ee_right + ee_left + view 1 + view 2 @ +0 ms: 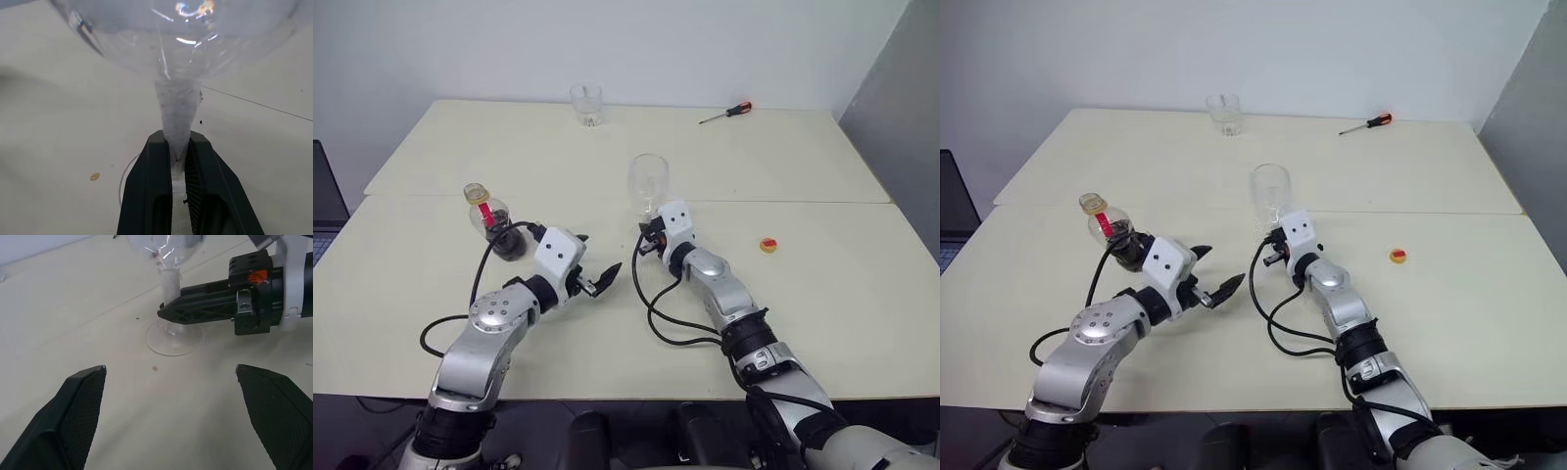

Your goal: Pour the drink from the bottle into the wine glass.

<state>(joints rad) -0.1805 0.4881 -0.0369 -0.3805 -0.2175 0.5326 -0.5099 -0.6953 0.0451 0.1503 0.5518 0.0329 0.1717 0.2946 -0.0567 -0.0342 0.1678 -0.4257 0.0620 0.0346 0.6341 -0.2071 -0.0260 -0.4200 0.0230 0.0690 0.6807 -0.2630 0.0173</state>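
- clear glass is noted at the centre of the cream table (822, 294): the wine glass (648, 183) stands upright with its foot on the surface, and its bowl appears empty.
- the right gripper (179, 154) is seen clamped on the stem of the wine glass, just above the foot, with both fingers pressed against it.
- the left gripper (599, 280) is held just above the table, near and to the left of the wine glass, with its fingers spread wide apart and nothing between them.
- the bottle (495, 226) is found upright on the table to the left, just beyond the left wrist, apart from the gripper fingers; its neck is open and no cap is seen on it.
- the drink (509, 242) is seen as a dark layer in the lower part of the bottle.
- a yellow and red cap (769, 245) lies well to the right; a tumbler (586, 105) and a screwdriver (725, 114) lie at the far edge.
- step judged in hand: the glass is steadied, while the bottle is not yet taken up and nothing is poured.
- next move judged to call for the left gripper to be brought back around the bottle's body and closed, then lifted and tilted over the bowl, with spilling at the open neck to be guarded against.
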